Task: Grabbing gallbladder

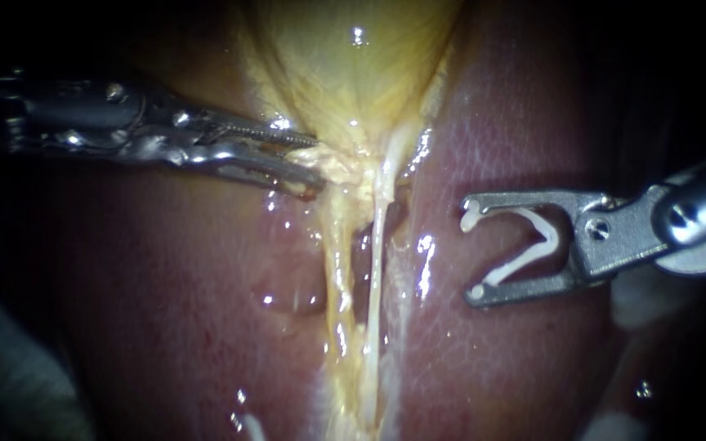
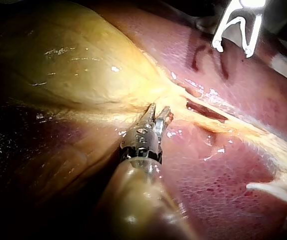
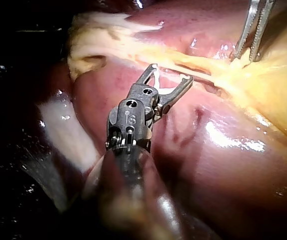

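The yellow gallbladder [image 1: 353,57] narrows to a neck at the centre of the endoscope view. My left instrument [image 1: 315,162] comes in from the left. Its serrated jaws stand slightly apart, with a bunch of yellow neck tissue caught between their tips. In the left wrist view its jaws [image 2: 160,107] bite the edge of the gallbladder [image 2: 73,65]. My right instrument [image 1: 471,255] hovers over the liver to the right, apart from the tissue. Its wide-spread jaws carry a white clip [image 1: 545,237].
Red-brown liver [image 1: 165,286] lies on both sides. Below the neck run two strands, a yellowish one [image 1: 332,269] and a whitish tube [image 1: 377,261], with a dark gap between them. The right wrist view shows my right instrument [image 3: 171,73] near these strands and my left instrument [image 3: 243,57] beyond.
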You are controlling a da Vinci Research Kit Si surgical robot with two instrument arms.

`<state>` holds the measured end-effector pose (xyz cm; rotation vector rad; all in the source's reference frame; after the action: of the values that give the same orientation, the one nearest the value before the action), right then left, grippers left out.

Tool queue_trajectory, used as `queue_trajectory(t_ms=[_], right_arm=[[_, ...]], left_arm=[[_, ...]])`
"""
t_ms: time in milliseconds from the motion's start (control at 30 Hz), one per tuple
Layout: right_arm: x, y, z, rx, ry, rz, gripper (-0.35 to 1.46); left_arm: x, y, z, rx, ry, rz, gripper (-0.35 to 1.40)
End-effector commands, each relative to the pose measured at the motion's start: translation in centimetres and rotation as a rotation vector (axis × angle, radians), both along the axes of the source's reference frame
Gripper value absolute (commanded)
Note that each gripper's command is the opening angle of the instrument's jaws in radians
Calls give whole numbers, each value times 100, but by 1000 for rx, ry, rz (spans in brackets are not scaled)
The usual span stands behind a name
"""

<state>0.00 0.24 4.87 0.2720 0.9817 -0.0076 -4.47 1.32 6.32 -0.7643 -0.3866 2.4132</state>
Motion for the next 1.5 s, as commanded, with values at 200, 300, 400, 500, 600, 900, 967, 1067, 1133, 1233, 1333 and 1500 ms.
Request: queue_trajectory(t_ms=[200,300,400,500,600,900,967,1067,1133,1233,1333,1500], right_arm=[[0,0,0,0,0,0,49],[0,0,0,0,0,0,49],[0,0,0,0,0,0,49],[0,0,0,0,0,0,49],[0,0,0,0,0,0,49],[0,0,0,0,0,0,49],[-1,0,0,0,0,0,49],[-1,0,0,0,0,0,49],[-1,0,0,0,0,0,49],[-1,0,0,0,0,0,49],[-1,0,0,0,0,0,49],[-1,1,1,0,0,0,49]], left_arm=[[0,4,-4,8,-1,-5,9],[0,5,-7,13,-1,-10,4],[0,7,-9,18,-1,-15,-11],[0,8,-12,26,0,-25,-27],[-1,8,-14,27,0,-25,-35],[-1,5,-25,55,4,-61,-35],[0,4,-30,65,7,-69,-35],[7,4,-39,77,8,-82,-35],[12,6,-46,77,8,-81,-35],[24,12,-62,80,11,-80,-35],[37,18,-79,73,2,-91,-35],[52,25,-102,65,-19,-114,-35]])
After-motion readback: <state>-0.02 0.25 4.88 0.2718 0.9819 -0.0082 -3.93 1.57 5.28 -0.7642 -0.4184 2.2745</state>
